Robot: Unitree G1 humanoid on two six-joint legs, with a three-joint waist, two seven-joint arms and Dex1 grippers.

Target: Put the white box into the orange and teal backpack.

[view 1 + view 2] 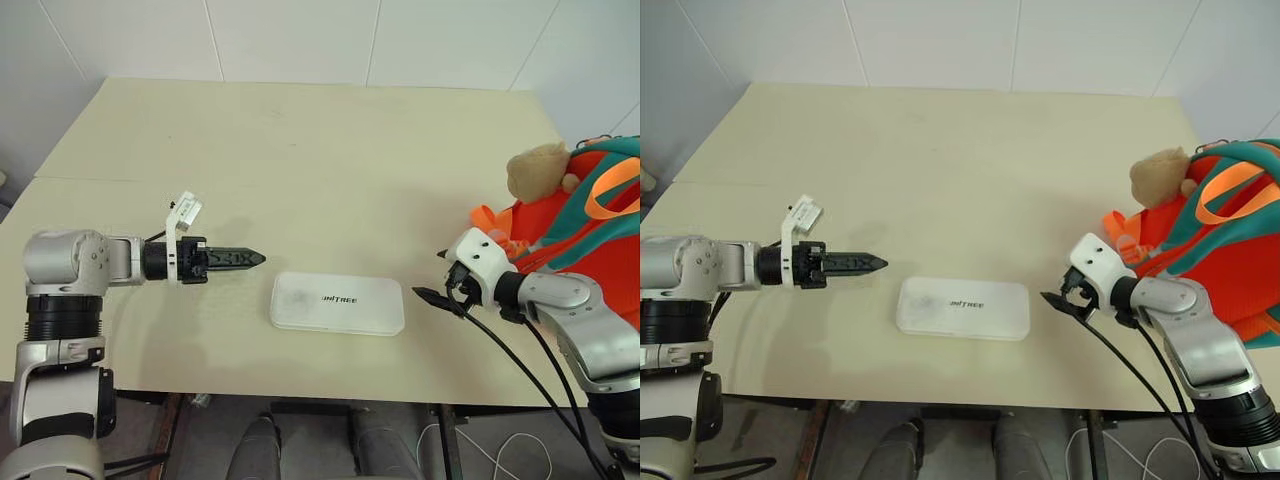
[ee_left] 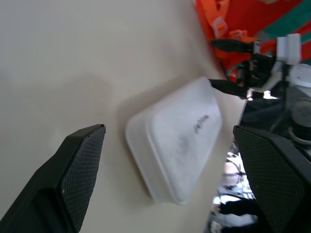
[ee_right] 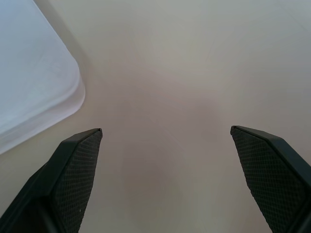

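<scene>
White box (image 1: 338, 303) between both arms' parted fingers (image 1: 238, 258)

A pale cream counter (image 1: 300, 170) takes up most of the scene, its top matte, with a faint seam running across from the left edge. Behind it rises a wall (image 1: 300, 35) of large white panels divided by thin grey joints. Under the counter's near edge lies a grey floor (image 1: 320, 440), where a thin white cable (image 1: 515, 445) curls loosely on the right, next to a dark counter leg (image 1: 447, 440)
</scene>
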